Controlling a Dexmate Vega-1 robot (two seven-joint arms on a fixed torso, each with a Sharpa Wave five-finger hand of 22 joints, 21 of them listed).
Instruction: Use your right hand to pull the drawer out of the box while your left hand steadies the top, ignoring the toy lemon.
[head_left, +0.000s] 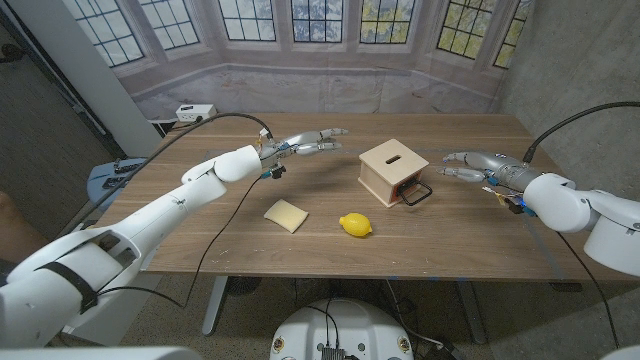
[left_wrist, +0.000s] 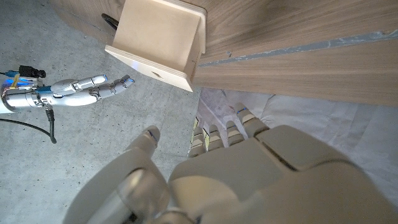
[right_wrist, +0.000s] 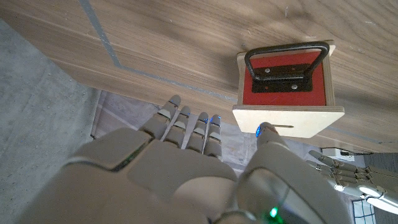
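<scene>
Nothing was done yet: drawer sat closed in the box; my left hand at its 10 o'clock and right hand at 3 hovered near, fingers spread, holding nothing.

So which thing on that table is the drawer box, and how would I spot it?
Look at the wooden table and find its middle, between the two robot arms. The box is the pale wooden cube there, with a slot in its top and a black metal handle on a red front panel. The yellow toy lemon and the flat pale pad nearby are low and have no handle.
</scene>
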